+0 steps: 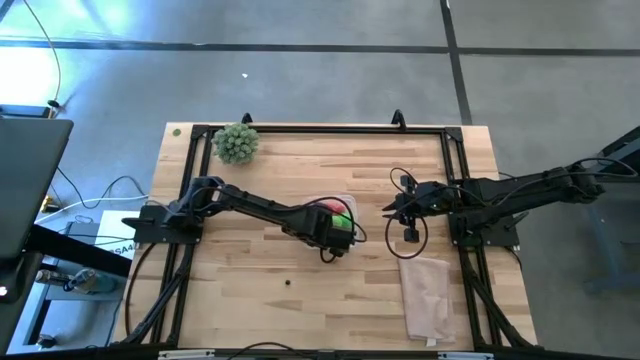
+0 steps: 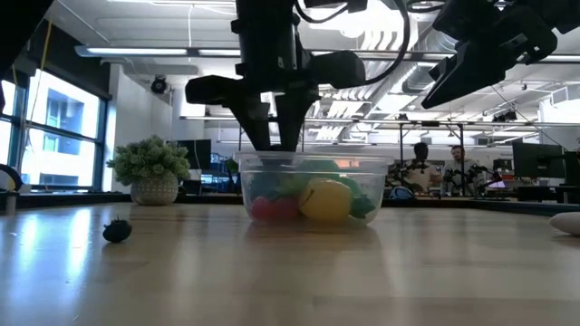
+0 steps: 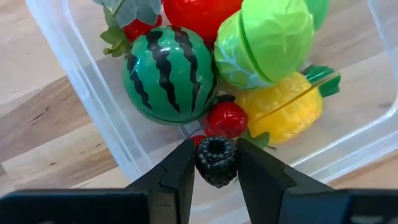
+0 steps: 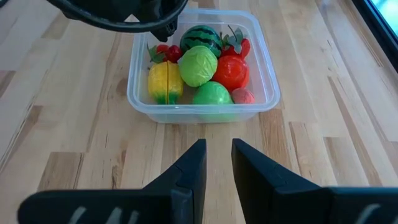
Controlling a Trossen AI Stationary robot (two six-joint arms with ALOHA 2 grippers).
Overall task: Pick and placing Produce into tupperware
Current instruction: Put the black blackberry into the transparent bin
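Note:
The clear tupperware point(image 4: 202, 112) stands mid-table and holds produce: a striped green ball point(image 3: 168, 74), a green cabbage point(image 3: 267, 40), a yellow corn piece point(image 3: 286, 109), a red tomato point(image 4: 233, 71) and a small red cherry point(image 3: 227, 118). My left gripper point(image 3: 216, 149) hangs over one corner of the tub, shut on a dark berry point(image 3: 216, 160). My right gripper point(image 4: 219, 149) waits toward the table's right side point(image 1: 392, 208). It points at the tub, its fingers are slightly apart, and nothing is between them. My left gripper pinches the dark berry by its two opposite sides point(image 3: 200, 158) between its two fingers, near their free ends. The fingers come from above and point steeply down. The berry is lifted clear, just above the produce at the tub's corner.
Another dark berry point(image 1: 287, 282) lies on the bare wood nearer the front edge, also seen low point(image 2: 117, 231). A folded beige cloth point(image 1: 428, 295) lies at the front right. A bushy pale-green plant point(image 1: 236, 142) stands at the far left corner.

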